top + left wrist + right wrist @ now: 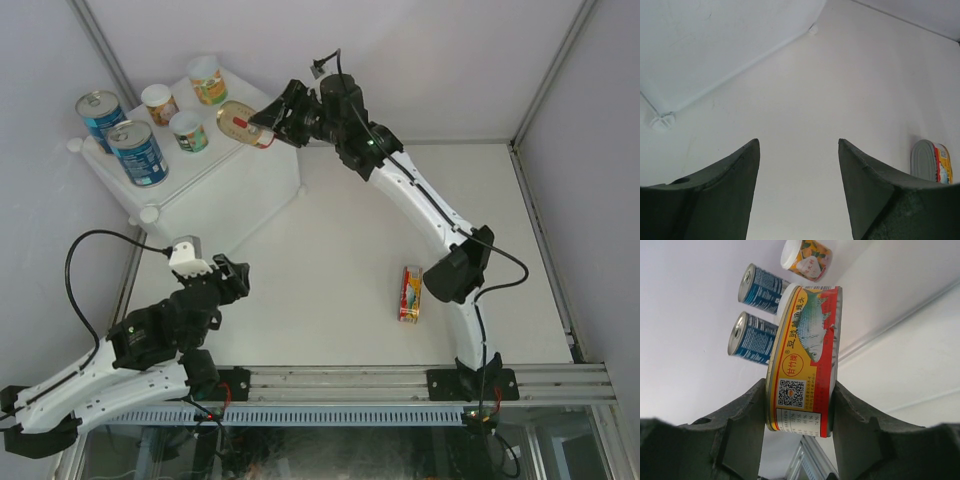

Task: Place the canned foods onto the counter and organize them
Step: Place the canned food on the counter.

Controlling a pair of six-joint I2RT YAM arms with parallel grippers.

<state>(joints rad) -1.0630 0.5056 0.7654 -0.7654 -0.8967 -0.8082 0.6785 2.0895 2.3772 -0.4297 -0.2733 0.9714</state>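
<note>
The counter [225,190] is a big white box at the back left. On its top stand two tall blue cans [100,115] [138,152] and three small round cans [160,103] [188,130] [208,80]. My right gripper [262,128] is shut on a flat oval red-and-yellow tin [240,123], held flat over the top's right side. In the right wrist view the tin [802,360] fills the gap between the fingers [855,430], with the blue cans [751,338] behind it. A second oval tin [410,292] lies on the table at the right. My left gripper [232,275] hangs open and empty near the counter's front.
White walls and metal frame posts [545,75] close in the table on three sides. A metal rail [400,380] runs along the near edge. The left wrist view shows the counter's side [715,45], a corner knob [662,121] and the lying tin [932,162] at the far right.
</note>
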